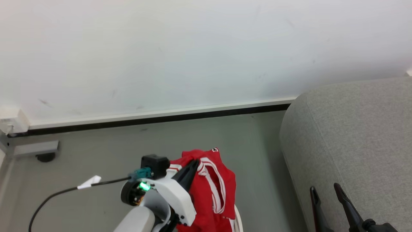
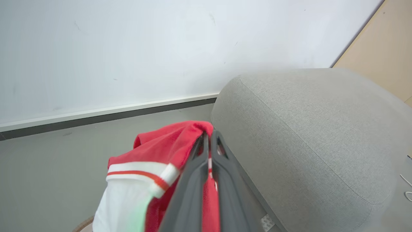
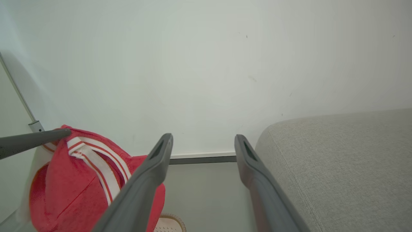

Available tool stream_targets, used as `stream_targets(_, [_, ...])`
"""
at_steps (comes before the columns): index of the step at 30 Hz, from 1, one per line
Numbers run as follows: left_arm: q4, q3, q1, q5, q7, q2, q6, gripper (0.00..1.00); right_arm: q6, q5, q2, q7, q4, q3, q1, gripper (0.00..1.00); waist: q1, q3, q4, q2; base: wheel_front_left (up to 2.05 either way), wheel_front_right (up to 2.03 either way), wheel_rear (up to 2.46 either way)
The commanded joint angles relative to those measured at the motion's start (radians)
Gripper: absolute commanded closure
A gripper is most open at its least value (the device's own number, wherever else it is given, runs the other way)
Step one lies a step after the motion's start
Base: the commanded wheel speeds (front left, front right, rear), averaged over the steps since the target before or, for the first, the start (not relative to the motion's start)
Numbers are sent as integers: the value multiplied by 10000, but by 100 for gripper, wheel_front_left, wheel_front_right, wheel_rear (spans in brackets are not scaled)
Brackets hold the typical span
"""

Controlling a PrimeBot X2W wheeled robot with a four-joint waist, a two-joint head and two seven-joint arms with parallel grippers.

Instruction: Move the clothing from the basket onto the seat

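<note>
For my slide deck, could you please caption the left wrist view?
The left hand, shut on the red clothing, holds it up beside the grey seat.

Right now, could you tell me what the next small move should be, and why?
Probably swing the left gripper to the robot's right until it is above the seat. Its fingers are shut on the clothing, which hangs over the floor beside the seat's rounded edge, not over it. The right gripper is open and empty.
</note>
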Motion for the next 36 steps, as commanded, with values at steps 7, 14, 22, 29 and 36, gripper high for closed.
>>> stream_targets(7, [-2110,138,375,-250,854,466,394,100,-23,-141,-258,7,-169,201,109,0,3,-276,-182,0,0,0,0])
stream_targets(14, [-3168,59,715,-322,1368,700,580,100,-23,-305,-838,7,-513,770,-110,0,3,-312,-241,0,0,0,0])
stream_targets(22, [-3735,-224,895,-419,1711,732,536,100,-25,116,-2466,7,-343,3090,-1272,0,3,-422,-234,0,0,0,0])
stream_targets(29, [-3953,-527,824,-415,1888,627,433,100,-25,961,-3779,285,574,5692,-3381,0,3,-473,-199,0,0,0,0])
stream_targets(36, [-4221,-986,643,-518,2059,490,222,100,-25,1899,-4094,578,1450,7706,-5176,0,3,-459,-43,0,0,0,0])
